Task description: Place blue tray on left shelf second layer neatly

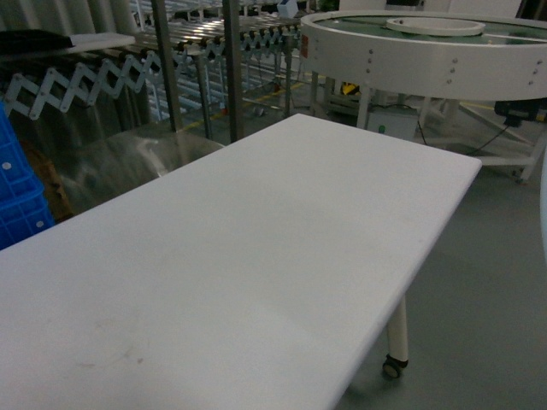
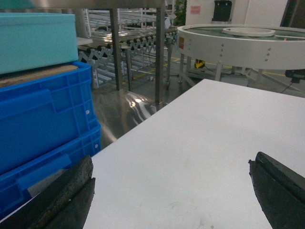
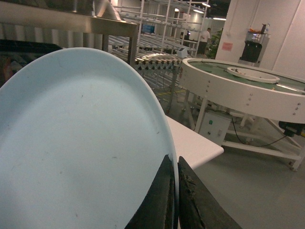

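Note:
The blue tray point(image 3: 81, 143) is pale blue, round and shallow, and it fills the left of the right wrist view, held tilted on edge. My right gripper point(image 3: 175, 164) is shut on its rim, one black finger on each side. A pale sliver at the head view's right edge point(image 1: 544, 205) may be the same tray. My left gripper point(image 2: 170, 167) hangs open over the white table point(image 2: 205, 138), holding nothing. The steel rack of the left shelf shows as shiny uprights point(image 2: 160, 52) point(image 1: 232, 68) and a rail point(image 3: 66, 21). I cannot tell which tier is its second layer.
Stacked dark-blue crates point(image 2: 43, 109) point(image 1: 17, 188) stand against the table's left side, with a teal tub point(image 2: 35, 40) on top. A white round conveyor point(image 1: 427, 51) stands behind the table point(image 1: 256, 256), and an extendable roller conveyor point(image 1: 102, 68) at the back left.

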